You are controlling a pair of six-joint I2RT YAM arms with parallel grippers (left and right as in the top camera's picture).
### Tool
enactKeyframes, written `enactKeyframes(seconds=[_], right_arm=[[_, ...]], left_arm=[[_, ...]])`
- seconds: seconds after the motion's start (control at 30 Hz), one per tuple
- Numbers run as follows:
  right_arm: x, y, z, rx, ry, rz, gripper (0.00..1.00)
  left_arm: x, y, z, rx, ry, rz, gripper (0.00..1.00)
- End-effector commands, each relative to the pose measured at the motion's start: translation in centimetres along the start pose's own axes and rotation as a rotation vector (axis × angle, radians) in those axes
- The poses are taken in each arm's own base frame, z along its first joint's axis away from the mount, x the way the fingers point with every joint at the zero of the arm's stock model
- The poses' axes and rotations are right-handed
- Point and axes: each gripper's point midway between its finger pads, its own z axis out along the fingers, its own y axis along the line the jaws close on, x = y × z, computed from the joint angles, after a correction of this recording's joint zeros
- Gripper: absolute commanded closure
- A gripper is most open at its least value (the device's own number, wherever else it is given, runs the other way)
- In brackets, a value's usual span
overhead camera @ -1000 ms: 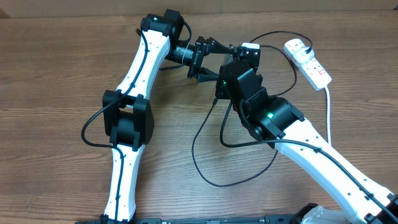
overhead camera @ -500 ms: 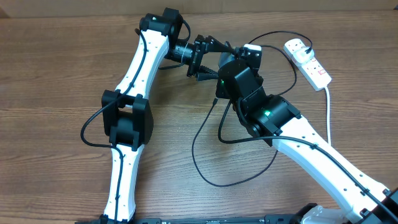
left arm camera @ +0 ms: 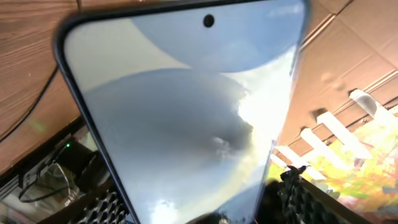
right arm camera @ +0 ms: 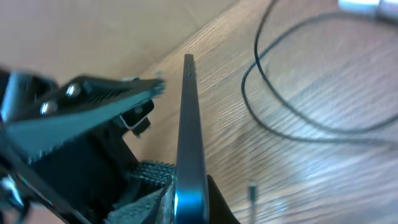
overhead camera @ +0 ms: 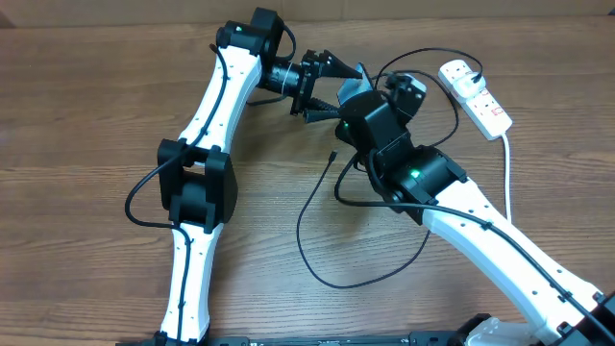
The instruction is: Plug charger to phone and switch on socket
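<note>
The phone (overhead camera: pixel 351 93) is held off the table on its edge, its pale blue screen (left arm camera: pixel 180 106) filling the left wrist view. My right gripper (right arm camera: pixel 186 200) is shut on the lower end of the phone (right arm camera: pixel 189 124), which shows edge-on there. My left gripper (left arm camera: pixel 199 214) stands open astride the phone, one pad (left arm camera: pixel 102 208) next to its edge and the other finger clear of it. The charger's thin black cable (overhead camera: pixel 307 250) loops over the table, and its connector tip (overhead camera: pixel 332 154) lies loose on the wood (right arm camera: pixel 252 190). The white socket (overhead camera: pixel 478 94) lies at the back right.
A white plug (overhead camera: pixel 465 87) sits in the socket, and a thick white lead (overhead camera: pixel 507 163) runs toward the table's front. Both arms crowd the back middle of the wooden table (overhead camera: pixel 86 135). Cardboard lines the far edge.
My right gripper has closed on the phone and its wrist has swung to the right. The left jaws have widened a little. The connector tip now lies uncovered on the table.
</note>
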Motion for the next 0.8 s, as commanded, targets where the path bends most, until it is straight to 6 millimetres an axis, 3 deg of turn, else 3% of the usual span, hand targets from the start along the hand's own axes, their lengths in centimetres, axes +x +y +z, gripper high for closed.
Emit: enactKeyframes(seconds=[0.0,0.2,0.43,0.53,0.67,0.77], right_arm=[[-3.4,1.2,-2.2,-0.074,-0.059,0.433,0.96],[-2.2,1.9,-2.3,-0.099,0.040,0.757,0.96],[0.2,3.3,-2.6,-0.099,0.223,0.986,0.96],[0.2,3.5,-2.7,-0.107,0.227,0.990,0.94],[0.0,3.7,-2.7,-0.116,0.228,1.014,0.92],[0.0,3.7,-2.7,-0.110,0.232,1.069,0.92]], left_arm=[[0.7,-1.5,-0.4,0.025,0.007,-0.033,0.26],[0.5,-1.6,-0.4,0.027,0.006,-0.053,0.28],[0.3,-1.9,-0.4,0.031,0.003,-0.072,0.28],[0.3,-1.9,-0.4,0.031,0.004,-0.103,0.46],[0.2,-2.0,-0.4,0.032,0.002,-0.087,0.48],[0.1,-2.1,-0.4,0.032,0.002,-0.081,0.59]])
